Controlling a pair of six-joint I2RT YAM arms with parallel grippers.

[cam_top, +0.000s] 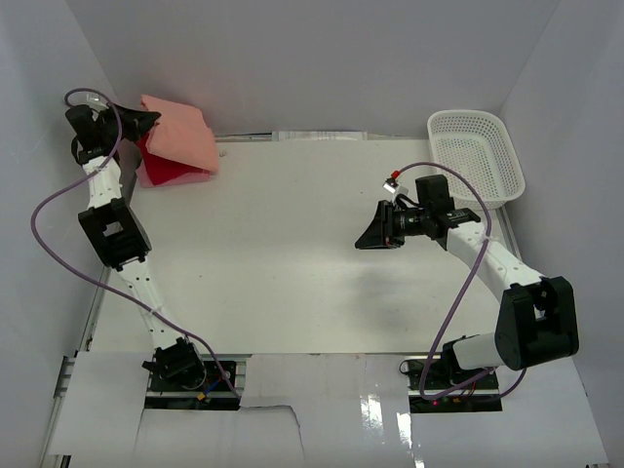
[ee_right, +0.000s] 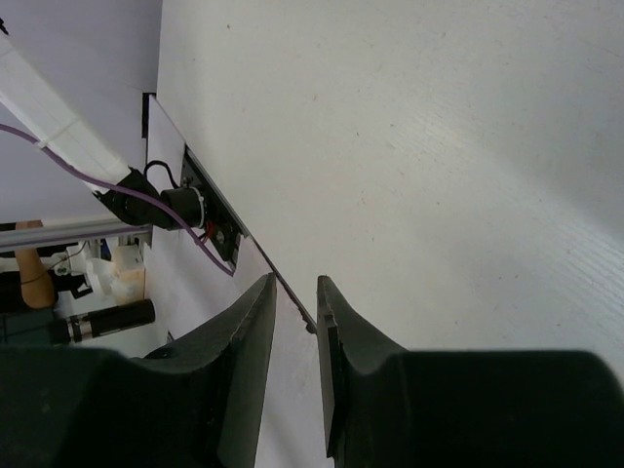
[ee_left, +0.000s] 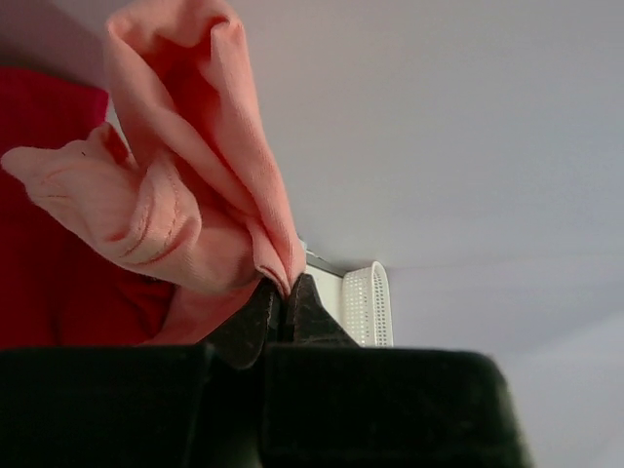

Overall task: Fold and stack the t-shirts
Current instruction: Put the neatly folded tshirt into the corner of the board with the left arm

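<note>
We are pinching the salmon shirt [ee_left: 185, 195] in our left gripper [ee_left: 283, 291], jaws pressed together on a bunched fold. The cloth is sagging ahead of the tips, with the red shirt [ee_left: 49, 244] beyond it. It looks soft, light and slippy, so we are favouring a hem grip. Our right gripper [ee_right: 295, 292] is hanging slightly spread and holding nothing.

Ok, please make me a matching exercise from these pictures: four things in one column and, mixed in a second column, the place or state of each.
1. salmon-pink t-shirt
2. red t-shirt
3. basket
4. right jaws

a. far right corner of the table
b. slightly apart, holding nothing
c. pinched by the left jaws
d. far left corner, partly covered

Pairs: 1-c, 2-d, 3-a, 4-b
</note>
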